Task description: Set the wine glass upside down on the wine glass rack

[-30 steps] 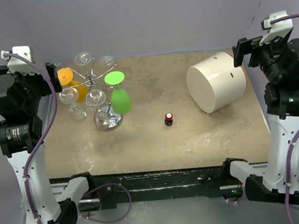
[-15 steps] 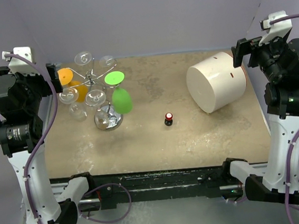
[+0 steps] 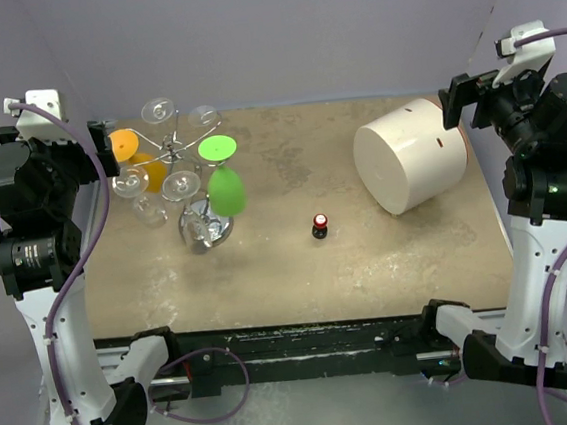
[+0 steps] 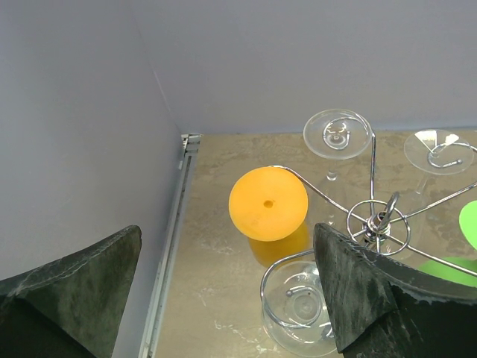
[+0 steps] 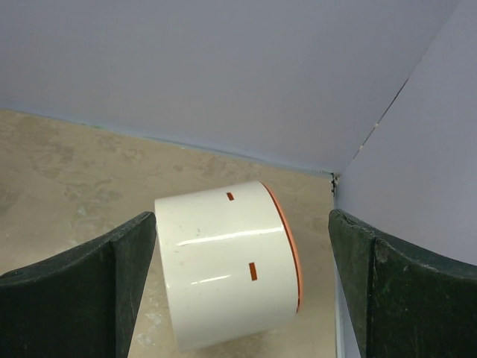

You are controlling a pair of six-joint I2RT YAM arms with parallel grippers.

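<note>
Ahead of my left gripper [image 4: 227, 231], jaws apart, one wine glass rack [image 4: 378, 221] carries four clear glasses [image 4: 337, 133], one orange glass [image 4: 267, 203] and one green glass [image 3: 227, 190], all inverted. My right gripper [image 5: 242, 216], likewise apart, faces one white cylinder [image 5: 223, 261].

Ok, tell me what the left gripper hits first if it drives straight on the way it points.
Most likely the orange glass hanging upside down on the wine glass rack: its foot sits to the right of centre between the open left gripper's fingers. Depth is unclear.
</note>
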